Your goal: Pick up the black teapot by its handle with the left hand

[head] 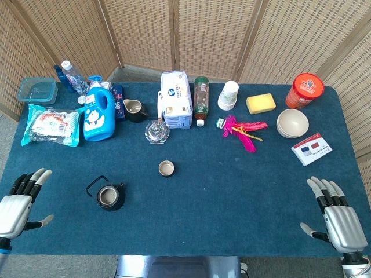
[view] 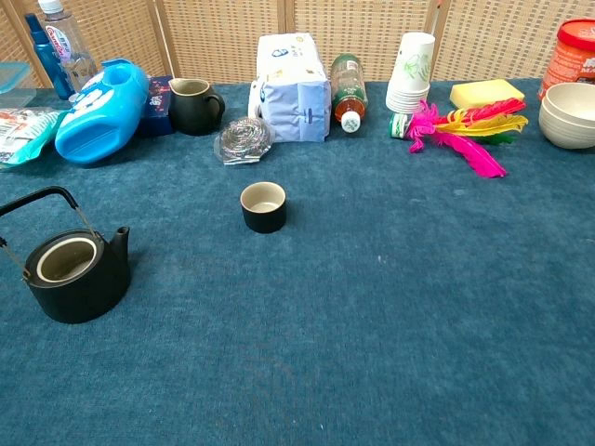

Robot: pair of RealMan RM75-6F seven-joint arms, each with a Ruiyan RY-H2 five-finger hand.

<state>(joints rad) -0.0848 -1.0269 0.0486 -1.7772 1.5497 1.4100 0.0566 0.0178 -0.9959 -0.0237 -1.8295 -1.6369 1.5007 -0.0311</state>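
The black teapot (head: pixel 109 196) stands lidless on the blue table at the front left, its thin wire handle (head: pixel 95 184) raised and leaning toward the left. In the chest view the teapot (view: pixel 76 276) shows its spout pointing right and the handle (view: pixel 39 197) arching over it. My left hand (head: pixel 20 200) hovers at the table's left front edge, well left of the teapot, fingers spread and holding nothing. My right hand (head: pixel 334 213) is at the right front corner, also spread and holding nothing. Neither hand appears in the chest view.
A small black cup (head: pixel 166 168) stands right of the teapot. Along the back are a blue detergent bottle (head: pixel 98 113), dark mug (head: pixel 134 109), steel-wool scrubber (head: pixel 157 131), tissue pack (head: pixel 175 99), lying bottle (head: pixel 200 98), paper cups (head: pixel 228 95), pink feathers (head: pixel 243 130), sponge (head: pixel 260 103) and bowls (head: pixel 291 123).
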